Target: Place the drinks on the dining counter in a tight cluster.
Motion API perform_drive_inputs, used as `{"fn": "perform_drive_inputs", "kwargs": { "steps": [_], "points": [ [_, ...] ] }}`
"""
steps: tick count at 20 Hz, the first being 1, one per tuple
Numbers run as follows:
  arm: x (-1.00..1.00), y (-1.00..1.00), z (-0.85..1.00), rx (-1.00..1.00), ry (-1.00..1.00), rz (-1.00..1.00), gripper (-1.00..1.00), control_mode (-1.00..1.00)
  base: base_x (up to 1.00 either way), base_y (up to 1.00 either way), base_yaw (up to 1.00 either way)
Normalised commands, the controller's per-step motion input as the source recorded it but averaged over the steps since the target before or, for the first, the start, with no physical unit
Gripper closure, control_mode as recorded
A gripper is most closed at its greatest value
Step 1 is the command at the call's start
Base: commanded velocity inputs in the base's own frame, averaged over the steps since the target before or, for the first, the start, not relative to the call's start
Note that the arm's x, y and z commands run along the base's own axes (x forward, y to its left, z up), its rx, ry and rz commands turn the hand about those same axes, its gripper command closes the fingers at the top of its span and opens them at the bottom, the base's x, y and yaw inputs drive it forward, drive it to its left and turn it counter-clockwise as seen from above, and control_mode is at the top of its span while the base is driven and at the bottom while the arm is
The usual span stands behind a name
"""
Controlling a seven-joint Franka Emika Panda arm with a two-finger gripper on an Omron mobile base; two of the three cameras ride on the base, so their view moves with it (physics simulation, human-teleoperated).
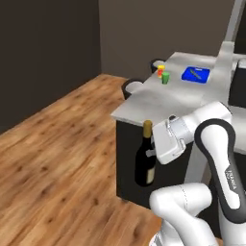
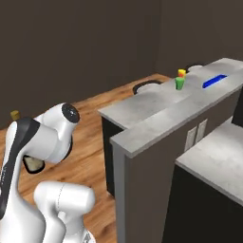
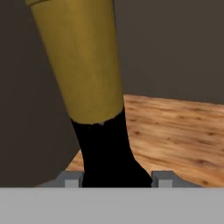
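1. gripper point(image 3: 117, 180) is closed on the wine bottle point(image 1: 144, 161), one dark fingertip on each side of the black shoulder just under the gold neck; in the left base view the white hand meets the bottle from the right, near its upper part.
2. dining counter point(image 1: 158, 98), the largest thing here, is a long pale marble top on a dark base, with a raised grey ledge point(image 2: 175, 116) along one side; it stands beyond and above the held bottle, which hangs off its near corner, over the wooden floor point(image 1: 57, 158), beside the dark cabinet front.
3. one wine bottle is held upright, clear of the counter top; in the right base view the arm hides most of it, leaving the gold tip.
4. two black stools point(image 1: 132, 88) show at the far edge of the counter, one behind the other.
5. one blue board point(image 1: 195, 74) lies flat on the counter towards its far end.
6. one small green cup point(image 1: 165, 78) stands on the counter near the stools, with a little red and yellow thing point(image 1: 160, 70) just behind it; what that is cannot be told.
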Motion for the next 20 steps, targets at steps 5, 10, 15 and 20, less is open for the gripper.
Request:
{"fn": "perform_drive_inputs", "kwargs": {
  "steps": [5,10,15,20],
  "points": [
    [0.00,0.00,0.00,0.00,0.00,0.00,1.00,1.00,0.97,0.88,-0.56],
    [0.00,0.00,0.00,0.00,0.00,0.00,1.00,1.00,0.29,1.00,-0.43],
    [0.00,0.00,0.00,0.00,0.00,0.00,1.00,1.00,0.21,1.00,-0.37],
    [0.00,0.00,0.00,0.00,0.00,0.00,1.00,1.00,0.62,0.94,-0.55]
  ]
}}
